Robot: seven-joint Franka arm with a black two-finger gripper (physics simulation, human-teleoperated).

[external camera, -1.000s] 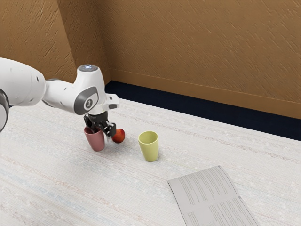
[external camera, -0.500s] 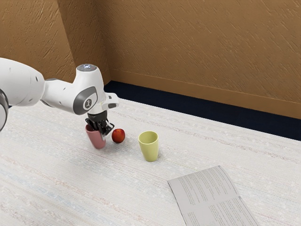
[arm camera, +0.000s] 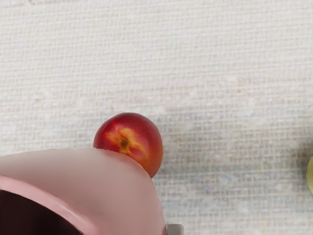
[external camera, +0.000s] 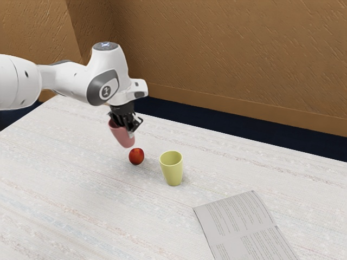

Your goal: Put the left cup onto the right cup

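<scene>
Hanging tilted and clear of the table [external camera: 81, 216], the pink cup [external camera: 123, 136] is held clenched at its rim by the gripper [external camera: 126, 122], while the green cup [external camera: 172, 168] is seen upright, lower and toward the exterior view's right, just past the apple [external camera: 136, 156].

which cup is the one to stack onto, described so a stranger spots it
On the pale table, look toward the exterior view's left from the printed paper. The yellow-green cup stands upright there beside a red apple. It alone rests on the table; the pink cup hangs in the gripper.
</scene>
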